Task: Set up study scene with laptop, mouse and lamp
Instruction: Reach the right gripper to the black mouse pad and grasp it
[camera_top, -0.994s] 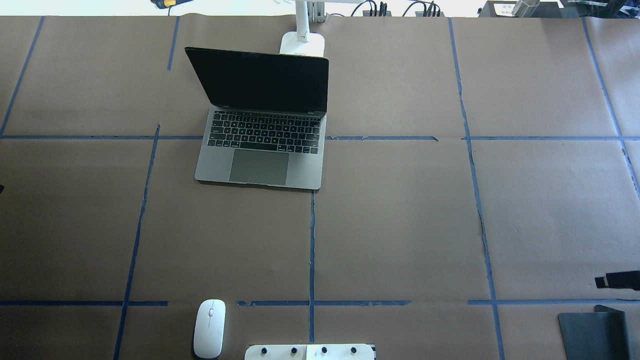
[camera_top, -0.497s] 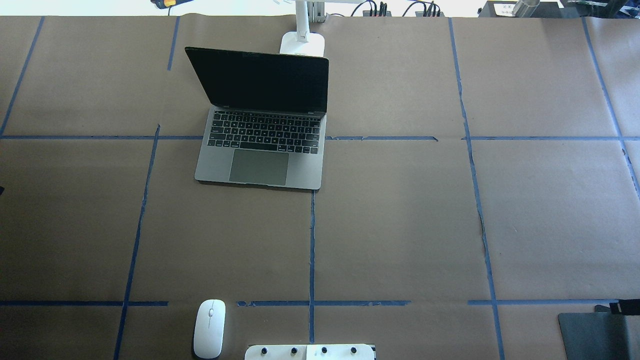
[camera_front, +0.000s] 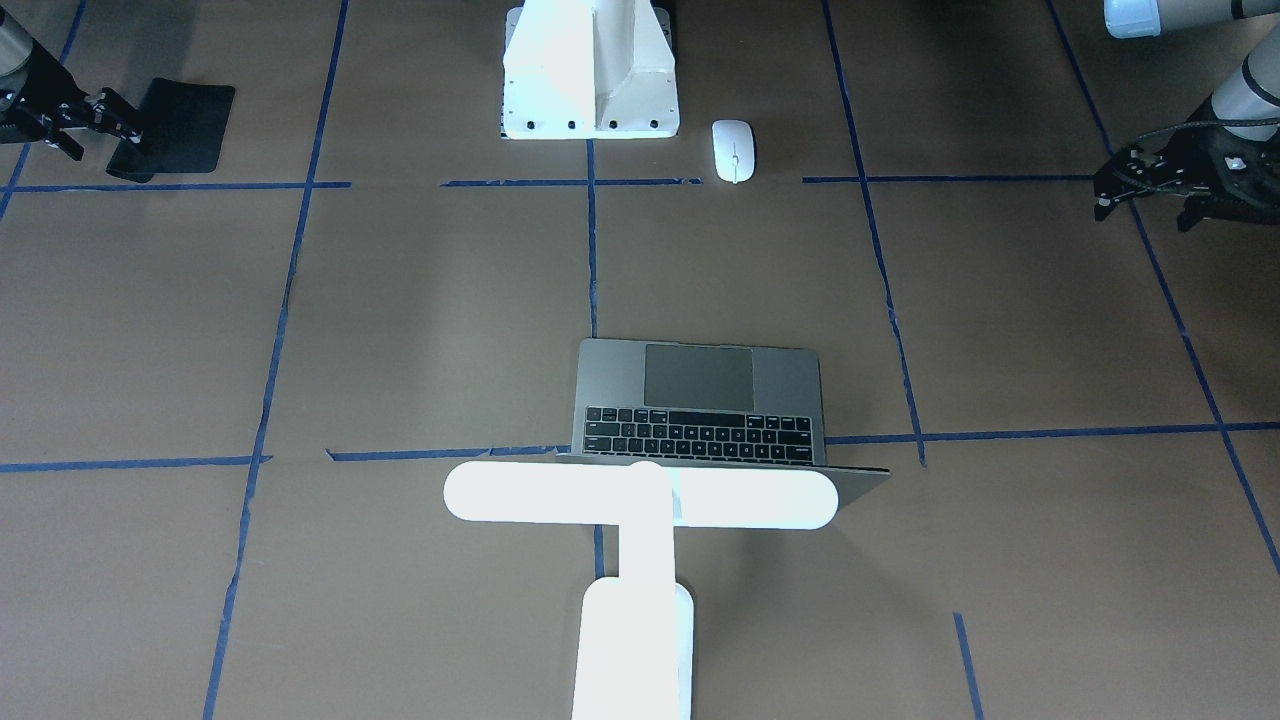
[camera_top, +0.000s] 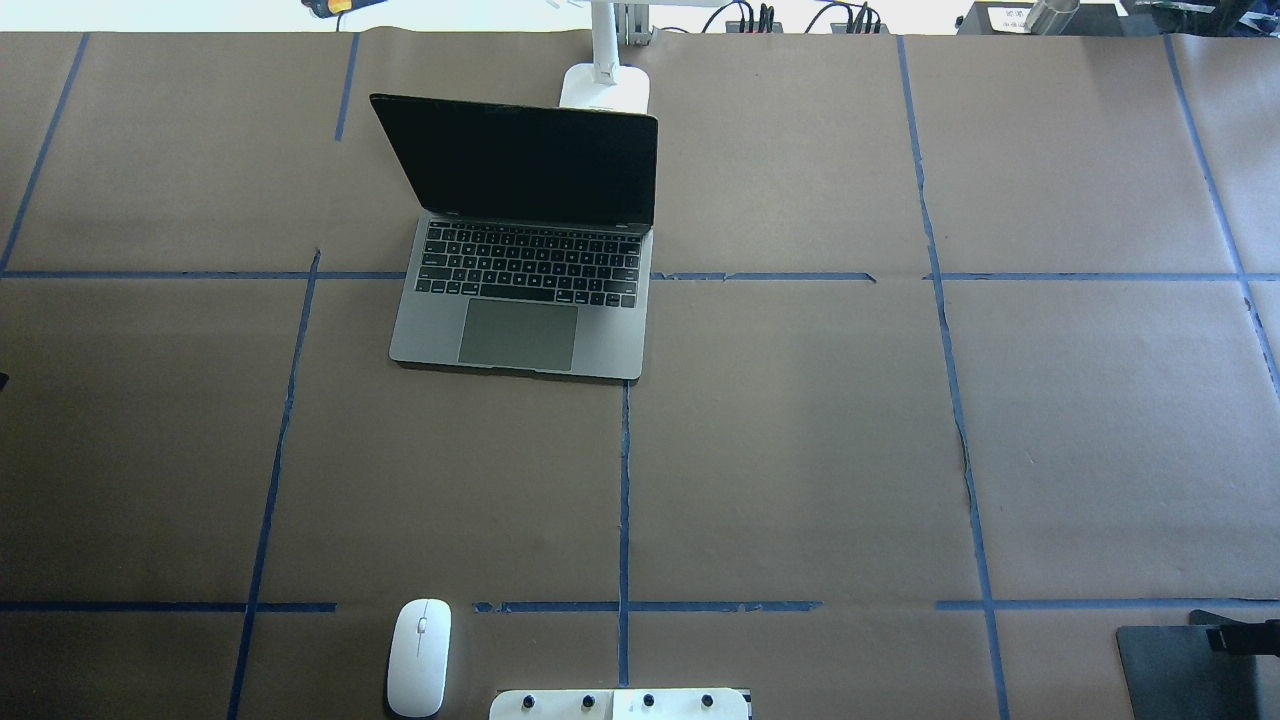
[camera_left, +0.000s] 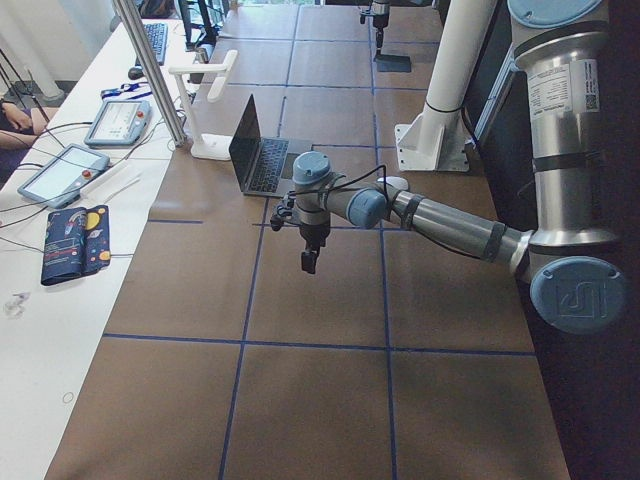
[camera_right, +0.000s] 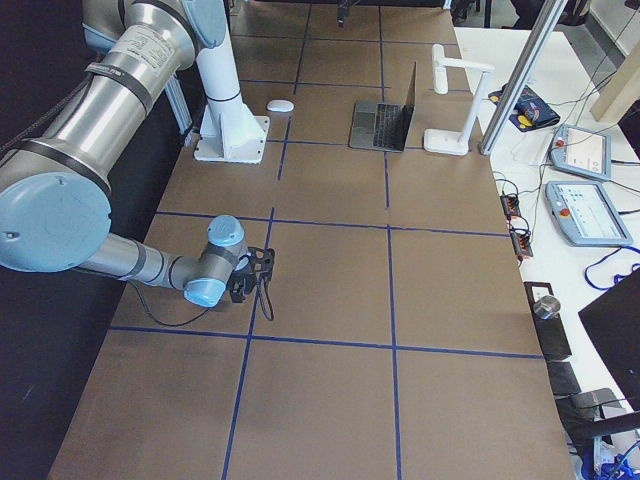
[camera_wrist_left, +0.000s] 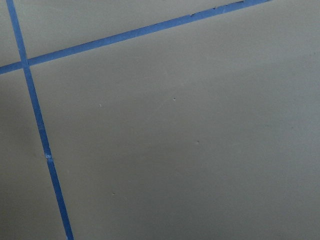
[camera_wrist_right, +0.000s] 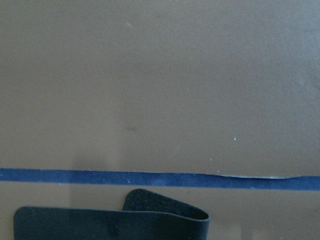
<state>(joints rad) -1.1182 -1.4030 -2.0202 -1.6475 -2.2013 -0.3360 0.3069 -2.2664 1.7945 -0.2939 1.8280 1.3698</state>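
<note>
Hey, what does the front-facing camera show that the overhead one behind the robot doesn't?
Only front-facing: the lamp with its long bar head in full, hiding the screen of the laptop, and the left gripper near that view's right edge.
Only overhead: the laptop's dark screen, open and facing the robot, plus cables past the table's far edge.
Both: the laptop's keyboard and trackpad, the mouse beside the white pedestal, the black mat and the blue tape grid.
</note>
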